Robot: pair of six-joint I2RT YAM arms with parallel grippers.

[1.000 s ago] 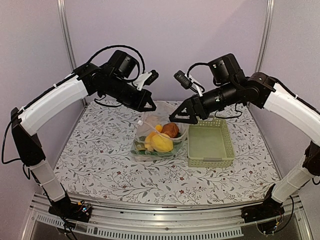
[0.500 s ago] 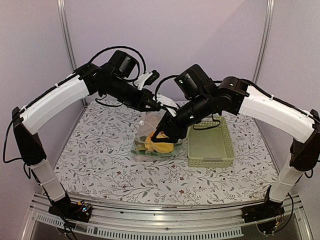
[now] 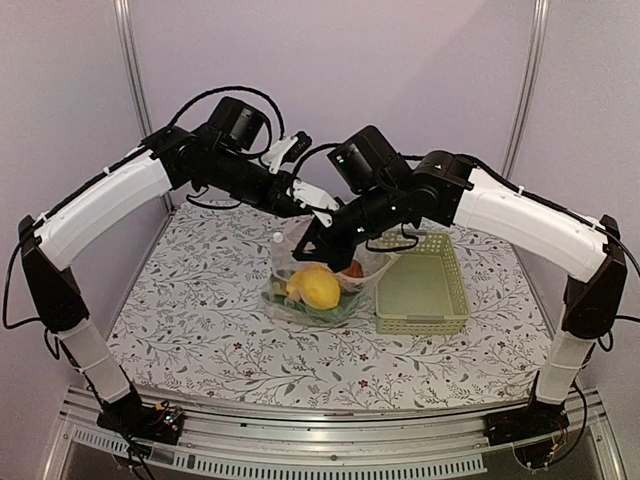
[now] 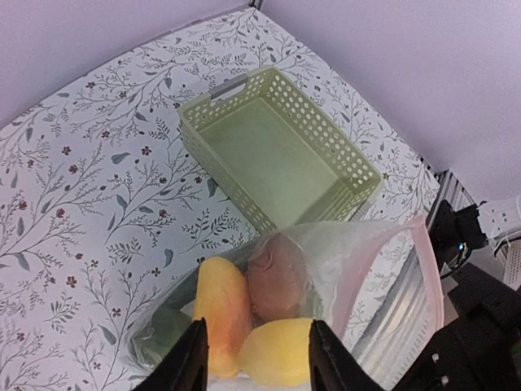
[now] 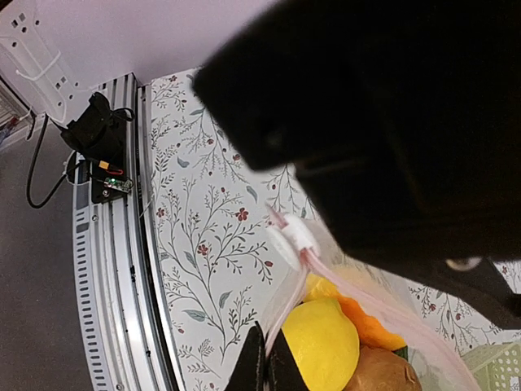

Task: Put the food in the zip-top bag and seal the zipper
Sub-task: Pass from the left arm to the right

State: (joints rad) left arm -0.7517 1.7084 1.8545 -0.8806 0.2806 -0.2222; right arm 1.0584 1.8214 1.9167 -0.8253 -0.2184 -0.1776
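Floral-print table (image 3: 190, 320) against lilac walls. The right gripper (image 5: 266, 362) has its jaws pinched together on the pink zipper (image 5: 282, 300). The left gripper (image 4: 257, 346) has its jaws apart above the mouth of the zip-top bag (image 4: 354, 244). The bag sits mid-table holding a lemon (image 4: 277, 352), a potato (image 4: 277, 281) and an orange-yellow oval (image 4: 221, 314), just left of a pale green basket (image 3: 422, 322).

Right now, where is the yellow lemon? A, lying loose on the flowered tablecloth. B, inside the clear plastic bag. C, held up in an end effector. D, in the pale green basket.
B: in the left wrist view the lemon sits inside the clear bag, beside the orange-yellow oval and the brown potato.
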